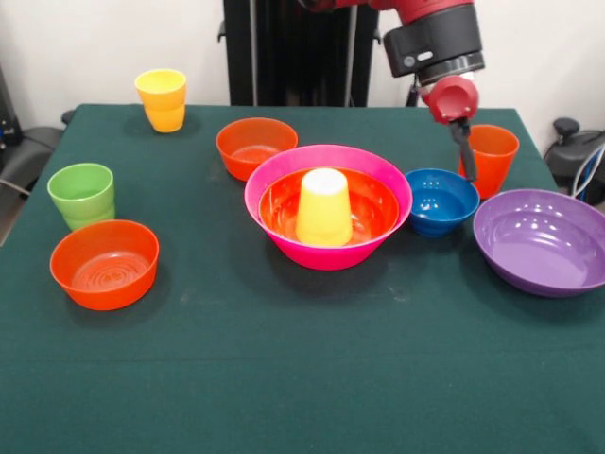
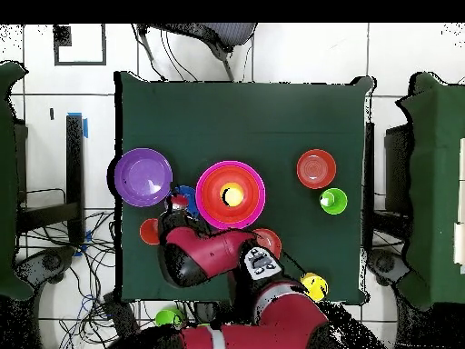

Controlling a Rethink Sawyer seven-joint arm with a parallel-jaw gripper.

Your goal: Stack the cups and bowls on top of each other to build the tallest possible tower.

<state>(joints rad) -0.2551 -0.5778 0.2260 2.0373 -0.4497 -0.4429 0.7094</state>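
- The tower [image 1: 328, 203] sits mid-table: pink bowl [image 1: 284, 170], orange bowl [image 1: 373, 203] inside, upturned yellow cup [image 1: 324, 206] on top.
- The gripper [image 1: 465, 156] hangs over the blue bowl's rim, beside the orange cup [image 1: 495, 151] near the table's far edge; I cannot tell the fingers' spread.
- The blue bowl [image 1: 440, 200] touches the tower.

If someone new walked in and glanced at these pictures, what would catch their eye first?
Probably the pink bowl at the table's middle, with an orange bowl nested in it and a yellow cup upside down inside. Next, the red arm's gripper hanging by the orange cup and blue bowl, with the purple bowl beside them.
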